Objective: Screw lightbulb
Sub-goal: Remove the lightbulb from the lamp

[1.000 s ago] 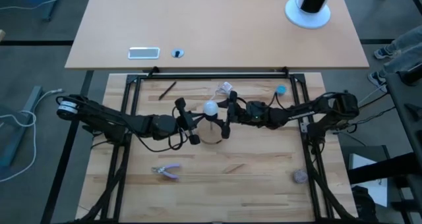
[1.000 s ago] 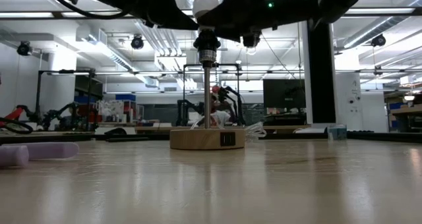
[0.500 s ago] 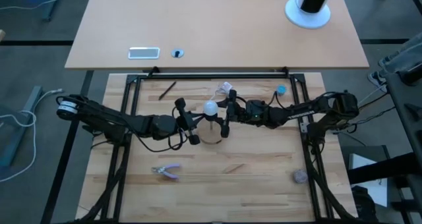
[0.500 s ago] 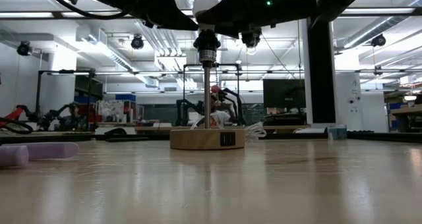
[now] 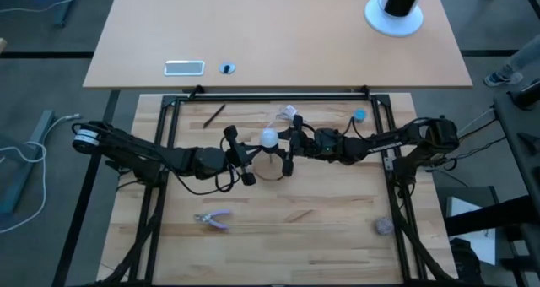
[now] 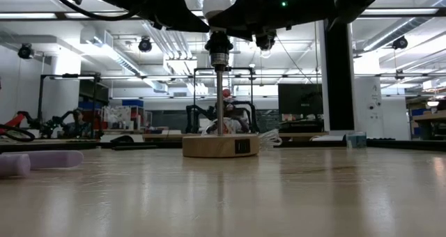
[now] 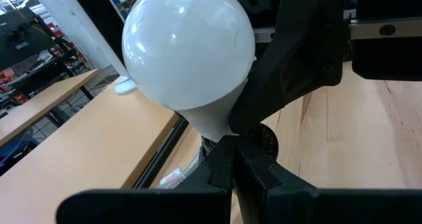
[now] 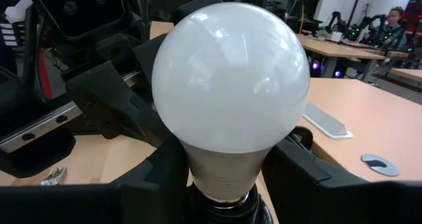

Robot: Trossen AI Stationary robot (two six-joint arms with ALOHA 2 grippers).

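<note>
The white frosted lightbulb (image 5: 268,138) stands upright in the dark socket (image 6: 218,56) of a small lamp. A thin metal stem (image 6: 219,97) rises from the lamp's round wooden base (image 6: 219,146), which rests flat on the table. My left gripper (image 5: 256,157) reaches in from the table's left and is shut just under the bulb (image 7: 188,49). Coming level from the right, my right gripper (image 5: 283,150) has one finger on each side of the bulb's neck (image 8: 224,165). My left gripper is shut just below the bulb, coming nearly level from the table's left. Its fingers (image 7: 221,168) hide any place of contact. My right gripper pinches the bulb's narrow white neck (image 8: 198,168) between its two fingers (image 8: 165,174), coming level from the table's right. The bulb stands upright in the socket, its globe above the fingers.
A crumpled clear wrapper (image 5: 288,113), a dark pen (image 5: 213,114) and a small blue thing (image 5: 360,116) lie toward the far edge. Purple-handled pliers (image 5: 213,219) lie near left, and a greyish-purple ball (image 5: 385,226) lies near right. Black frame rails run along the table's sides.
My right gripper's fingers have drawn closer together around the bulb's neck while both arms stayed in place. In the low view the wooden base has shifted slightly along the table.
</note>
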